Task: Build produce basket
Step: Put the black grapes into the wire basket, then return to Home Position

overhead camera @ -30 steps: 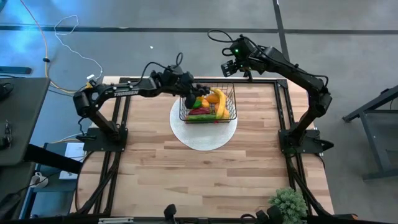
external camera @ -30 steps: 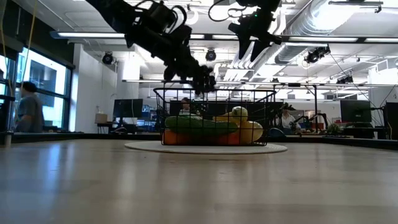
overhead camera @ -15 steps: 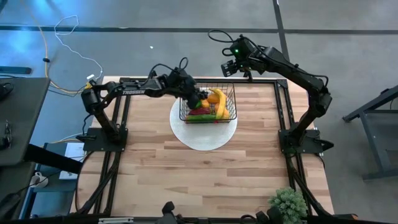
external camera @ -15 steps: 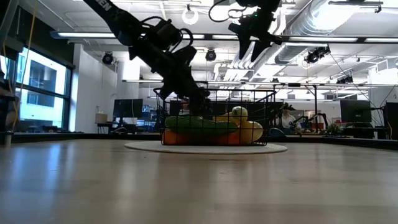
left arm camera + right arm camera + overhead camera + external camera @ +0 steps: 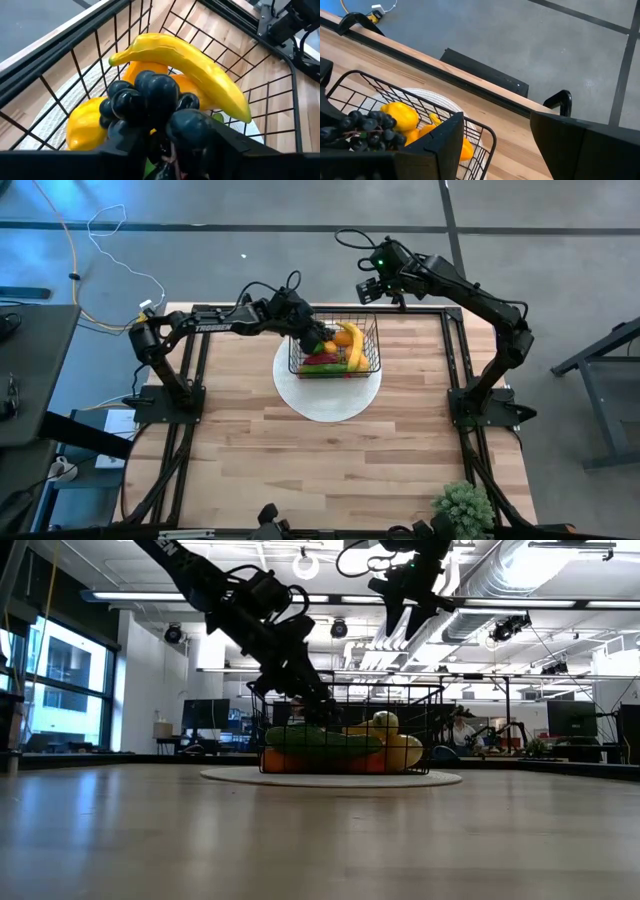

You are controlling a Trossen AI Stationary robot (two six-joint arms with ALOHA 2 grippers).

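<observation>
The black wire basket (image 5: 377, 345) stands on a white round disc (image 5: 325, 398) at the table's far middle. It holds produce: a yellow banana (image 5: 190, 65), a lemon (image 5: 85, 125), and orange, green and red pieces. My left gripper (image 5: 318, 340) reaches down into the basket from its far left corner, its fingers apart. A bunch of dark grapes (image 5: 145, 97) lies on the other produce, just in front of those fingers and partly between them. My right gripper (image 5: 368, 288) hangs open and empty above the basket's far right corner. My left gripper's fingers (image 5: 125, 145) stand on either side of the grape bunch's stem end (image 5: 170, 157), slanting down from the table's far left. Whether they touch the grapes I cannot tell. The bunch rests beside the lemon, clear of the banana.
A bushy green plant (image 5: 462, 508) stands at the table's near right edge. Bare wood lies between the disc and the near edge. The arms' black frames (image 5: 170, 395) run along the table's left and right sides.
My left gripper has sunk from above the basket's far left rim down into the basket and tipped further downward, with the dark grapes at its fingertips. Over the last half second it has kept its place.
</observation>
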